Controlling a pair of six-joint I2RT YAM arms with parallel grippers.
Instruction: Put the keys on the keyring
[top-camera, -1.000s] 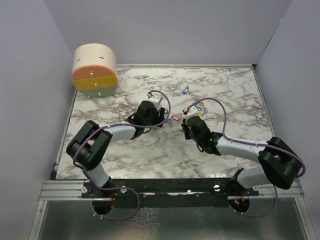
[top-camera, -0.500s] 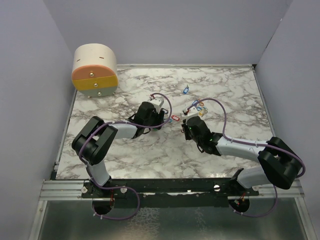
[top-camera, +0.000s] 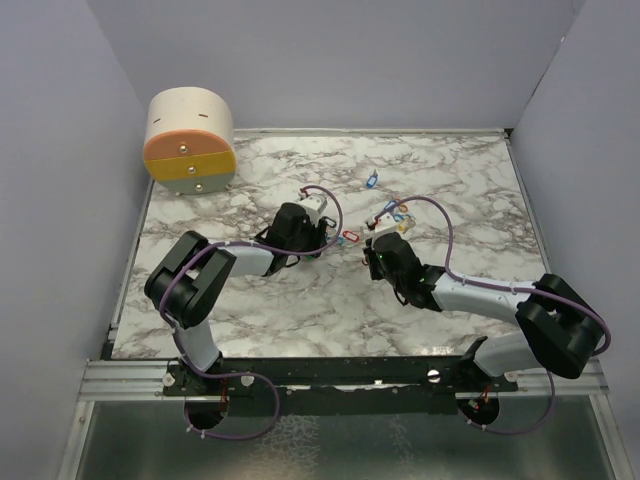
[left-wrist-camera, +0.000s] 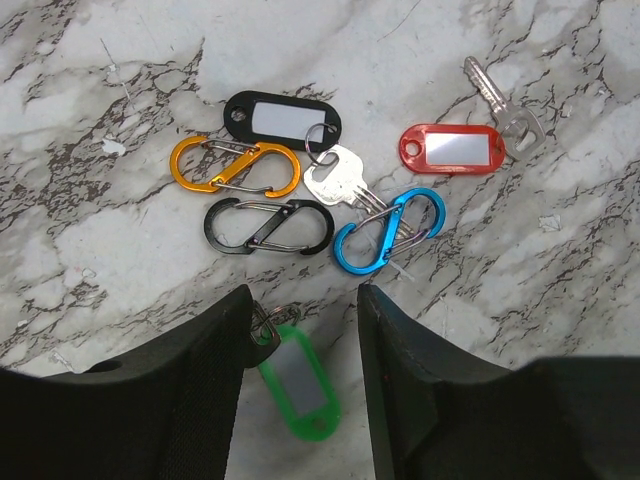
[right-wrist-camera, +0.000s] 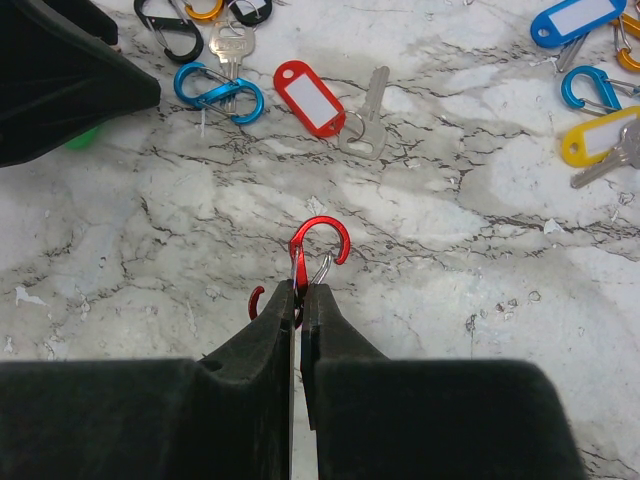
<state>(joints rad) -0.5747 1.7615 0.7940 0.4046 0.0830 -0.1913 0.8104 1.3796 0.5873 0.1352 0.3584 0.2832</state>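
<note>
The left gripper's (left-wrist-camera: 305, 300) jaws stand half apart astride the green plastic key tag (left-wrist-camera: 298, 385) on the white marble table (left-wrist-camera: 90, 230), not clamping it. The right gripper's (right-wrist-camera: 301, 292) jaws pinch tight on a red metal S-shaped carabiner (right-wrist-camera: 297, 262) just to the right.

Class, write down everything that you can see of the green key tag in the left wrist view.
The green key tag is a small rounded oblong, glossy like plastic, with a pale label window. A small metal ring sits at its upper end, close against one finger. It lies flat and slanted on the marble table, between the parted fingers of the left hand, not gripped.
</note>
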